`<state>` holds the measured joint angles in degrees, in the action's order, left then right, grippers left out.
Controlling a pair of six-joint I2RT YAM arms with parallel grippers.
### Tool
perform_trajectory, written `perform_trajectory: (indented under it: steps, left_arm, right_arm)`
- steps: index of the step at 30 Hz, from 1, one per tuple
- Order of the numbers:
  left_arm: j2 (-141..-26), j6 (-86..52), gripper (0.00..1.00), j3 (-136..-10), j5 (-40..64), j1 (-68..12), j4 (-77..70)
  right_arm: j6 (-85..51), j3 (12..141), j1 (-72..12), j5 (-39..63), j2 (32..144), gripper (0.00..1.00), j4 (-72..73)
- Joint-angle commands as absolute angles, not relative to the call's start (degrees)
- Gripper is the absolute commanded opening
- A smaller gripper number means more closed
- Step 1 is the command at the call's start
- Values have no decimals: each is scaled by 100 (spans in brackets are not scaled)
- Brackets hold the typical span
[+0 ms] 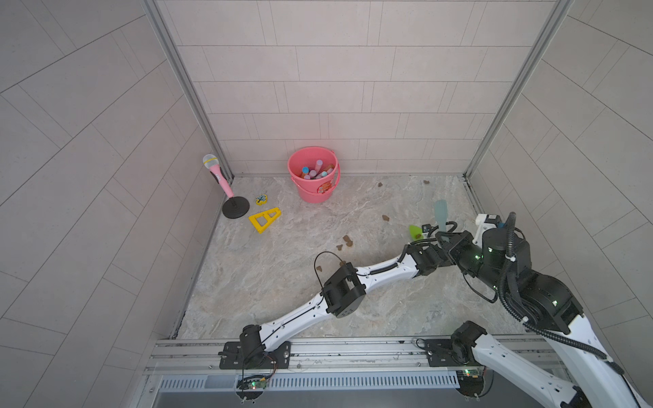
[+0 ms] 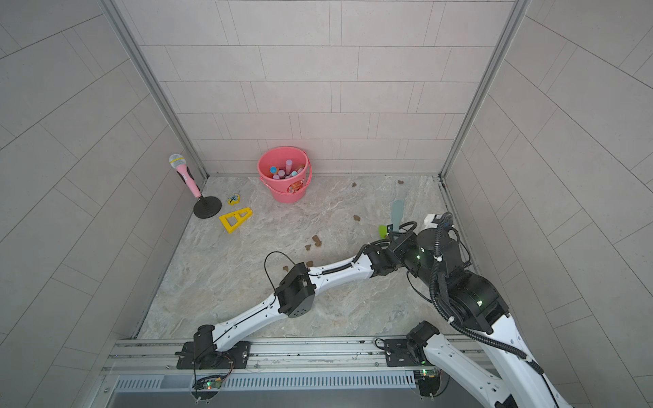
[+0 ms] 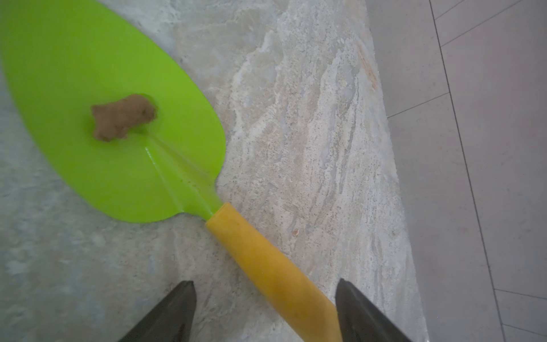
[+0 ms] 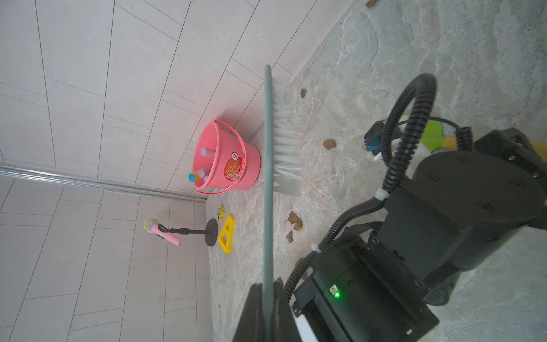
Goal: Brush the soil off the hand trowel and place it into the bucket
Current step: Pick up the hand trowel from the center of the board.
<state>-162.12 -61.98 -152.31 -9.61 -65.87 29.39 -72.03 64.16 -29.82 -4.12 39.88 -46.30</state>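
Note:
The hand trowel, with a lime-green blade (image 3: 88,59) and a yellow handle (image 3: 260,260), lies flat on the stone floor near the right wall. One lump of soil (image 3: 122,117) sits on its blade. My left gripper (image 3: 265,281) is open, its fingers on either side of the handle. One finger is close against the handle; the other is well clear. My right gripper (image 4: 268,284) is shut on the handle of a grey-green brush (image 4: 268,177) with white bristles, held well above the floor beside the trowel (image 1: 414,231). The bucket (image 1: 312,192) stands at the back wall.
More soil lumps (image 1: 348,241) are scattered over the floor. The bucket holds several pastel tubes. A pink toy microphone on a black stand (image 1: 221,180), a yellow triangular frame (image 1: 265,219) and a small yellow toy (image 1: 261,199) sit at the back left. The right wall runs close to the trowel.

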Motion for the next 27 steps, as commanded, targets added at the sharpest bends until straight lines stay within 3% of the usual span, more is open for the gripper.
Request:
perform_trajectory:
  steps: [1, 7, 11, 18, 27]
  left_arm:
    - [-16417, -6292, 71, -15354, -206, -6456, 3778]
    - [-16408, -6202, 55, -15339, 395, -6416, 4179]
    - [-16208, -6073, 49, -15193, 372, -6390, 4435]
    - [-15666, -5513, 49, -14729, -329, -6355, 5228]
    - [-14868, -4969, 49, -14001, -575, -6363, 5009]
  right_arm:
    - [-7130, 6541, -2971, -589, 3881, 0, -4563]
    - [-7094, 6531, -2971, -713, 3811, 0, -4562]
    - [-7115, 6508, -2971, -693, 3774, 0, -4596]
    - [-7172, 6424, -2971, -712, 3684, 0, -4623]
    - [-7053, 6433, -2971, -679, 3674, 0, -4675]
